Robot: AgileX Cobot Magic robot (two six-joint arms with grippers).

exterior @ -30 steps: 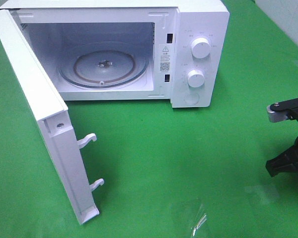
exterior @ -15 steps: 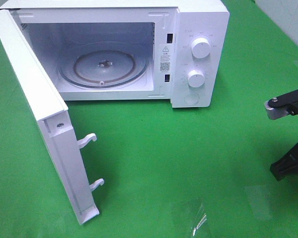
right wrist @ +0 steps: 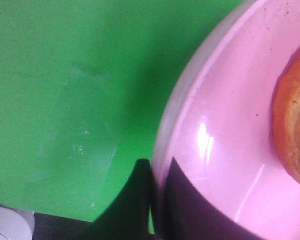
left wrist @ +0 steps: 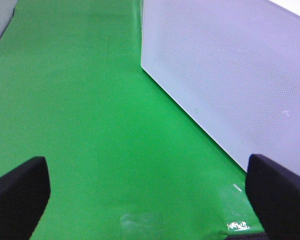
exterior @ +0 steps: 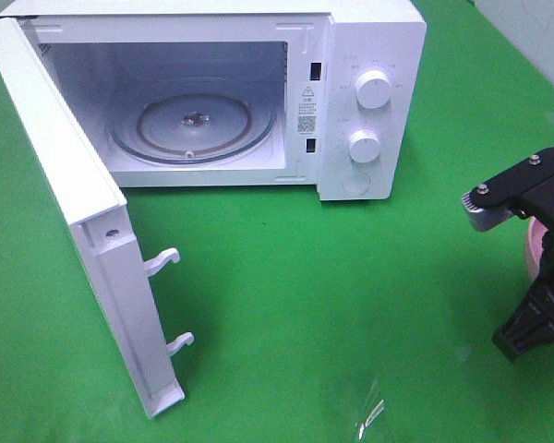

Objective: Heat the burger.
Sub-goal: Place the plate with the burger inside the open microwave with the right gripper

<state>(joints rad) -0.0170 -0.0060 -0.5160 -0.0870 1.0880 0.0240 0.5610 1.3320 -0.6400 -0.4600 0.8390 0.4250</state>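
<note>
Now clamped on plate (right wrist: 225, 125) rim with right gripper (right wrist: 157, 175), near right table (exterior: 286, 305) edge; left gripper (left wrist: 150, 192) wide apart, empty. Burger (right wrist: 295, 115) on plate: probably soft, light, apt to slide; keep level, grip rim only.

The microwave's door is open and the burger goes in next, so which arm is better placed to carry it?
Right. The right gripper is shut on the rim of the round pink plate carrying the golden-brown burger. The left gripper hangs open and empty outside the white microwave door.
</note>
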